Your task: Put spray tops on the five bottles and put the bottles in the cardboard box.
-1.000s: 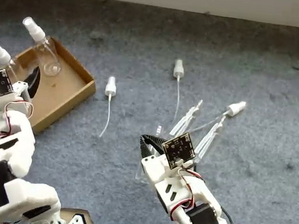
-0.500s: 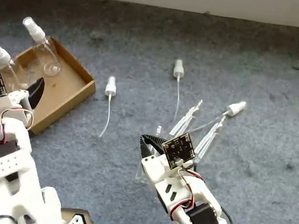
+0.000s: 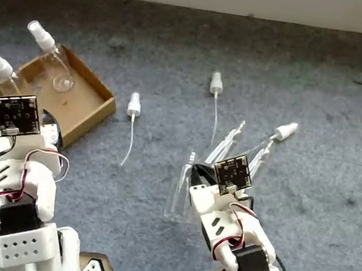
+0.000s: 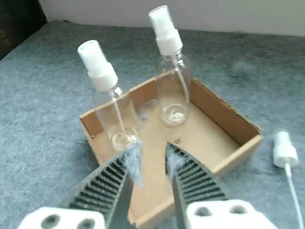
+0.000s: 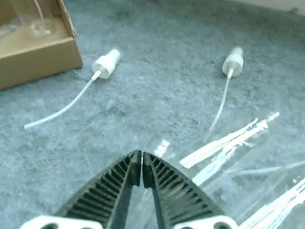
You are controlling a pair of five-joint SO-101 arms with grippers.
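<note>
Cardboard box (image 3: 92, 119) rests on grey carpet (image 3: 317, 92).

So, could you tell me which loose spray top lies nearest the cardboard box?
The spray top just beside the cardboard box, with its tube trailing away from it; the other two lie well farther off.

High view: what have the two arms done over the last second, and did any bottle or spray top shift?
The left gripper, nearly shut and empty, shifted right and slightly back from the cardboard box. The right gripper, shut, moved slightly right, baring more of the clear bottle lying beside it. Nothing was grasped or released. The two capped bottles in the box and the three loose spray tops stayed put.
</note>
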